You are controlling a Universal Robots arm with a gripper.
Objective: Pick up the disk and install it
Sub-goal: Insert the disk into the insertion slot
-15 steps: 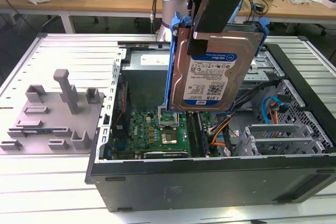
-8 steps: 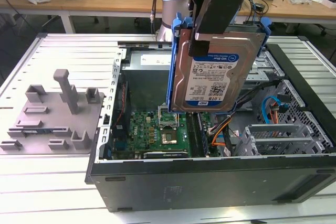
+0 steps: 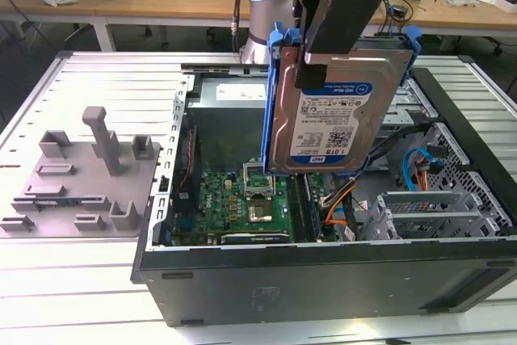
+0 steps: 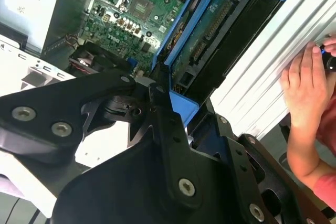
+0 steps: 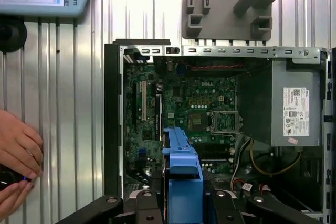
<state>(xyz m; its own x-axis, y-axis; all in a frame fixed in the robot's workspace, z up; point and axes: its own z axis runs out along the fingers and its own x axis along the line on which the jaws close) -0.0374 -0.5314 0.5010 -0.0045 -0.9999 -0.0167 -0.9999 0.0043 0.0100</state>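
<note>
Black gripper (image 3: 317,66) pointing down, hung from the arm (image 3: 260,2) — clamped on the disk (image 3: 339,111) (held upright)

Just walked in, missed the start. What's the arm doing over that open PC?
The gripper holds the disk upright above the open computer case and its motherboard; it is not yet in a bay. The grey fixture tray lies at the exterior view's left. A person's hand rests on the table beside the case.
</note>
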